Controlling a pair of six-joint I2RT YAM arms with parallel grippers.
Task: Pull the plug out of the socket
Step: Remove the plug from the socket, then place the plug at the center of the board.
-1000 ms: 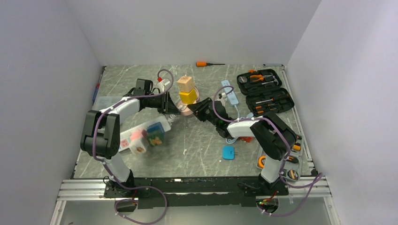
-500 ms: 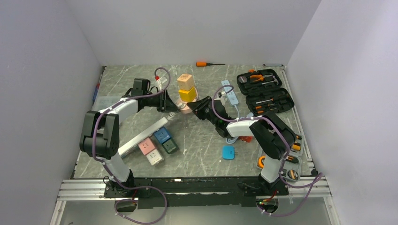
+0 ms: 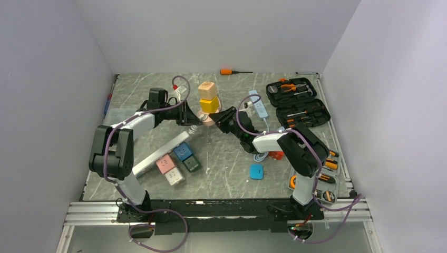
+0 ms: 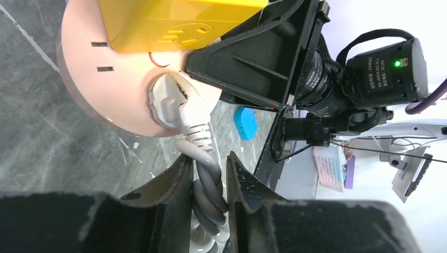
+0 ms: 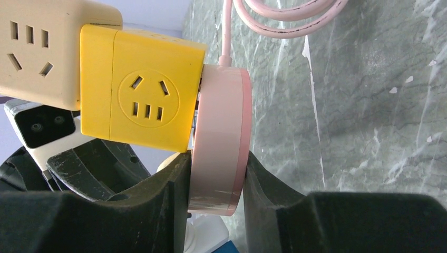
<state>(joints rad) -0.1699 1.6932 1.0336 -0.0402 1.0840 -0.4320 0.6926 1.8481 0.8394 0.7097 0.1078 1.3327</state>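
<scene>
The left gripper is pinched nearly closed on the twisted grey cord, just below the ribbed sleeve of the white plug. The plug sits seated in the flat face of the pink disc, mid-table. The right gripper clamps that disc across its smooth rim, seen edge-on in its own camera. A glossy yellow cube sits against the disc's face, with a beige cube beyond it. The overhead view shows the long power strip, which lies near-left of the disc on the marbled table.

Disc pale pink; yellow cube, cream cube. Plug white, cord grey. Tabletop dark grey — white-veined marble pattern.
</scene>
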